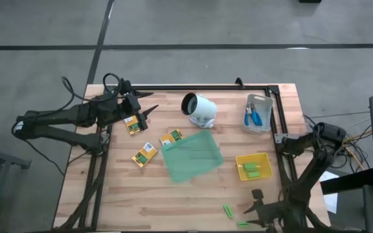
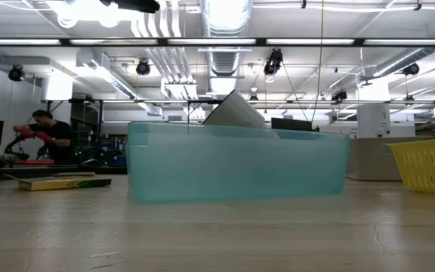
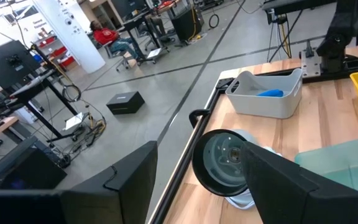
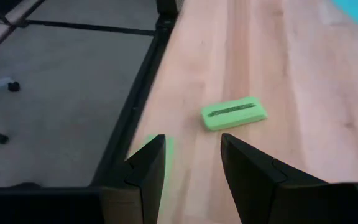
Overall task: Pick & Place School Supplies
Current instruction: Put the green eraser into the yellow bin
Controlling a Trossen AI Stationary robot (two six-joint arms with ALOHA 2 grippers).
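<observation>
Three yellow-and-green packets [image 1: 132, 124] [image 1: 171, 137] [image 1: 144, 155] lie flat on the table's left half. My left gripper [image 1: 149, 114] hovers open just beyond the farthest packet and faces a white round object [image 3: 222, 163]. Blue-handled scissors [image 1: 256, 115] lie in a grey bin [image 1: 269, 123]. Light-green blocks [image 1: 251, 170] rest in the yellow tray [image 1: 264, 157]. Near the table's near edge my right gripper [image 4: 191, 146] is open. One green block [image 4: 234, 113] lies ahead of it, and another [image 4: 166, 144] is partly hidden by one finger.
A translucent green tray [image 1: 192, 155] lies at the table's middle and fills the low view [image 2: 236, 162]. The white round object [image 1: 199, 108] stands beyond it. A dark metal frame [image 1: 277, 116] runs along the table's far and right edges. A person [image 2: 47, 132] sits far off in the room.
</observation>
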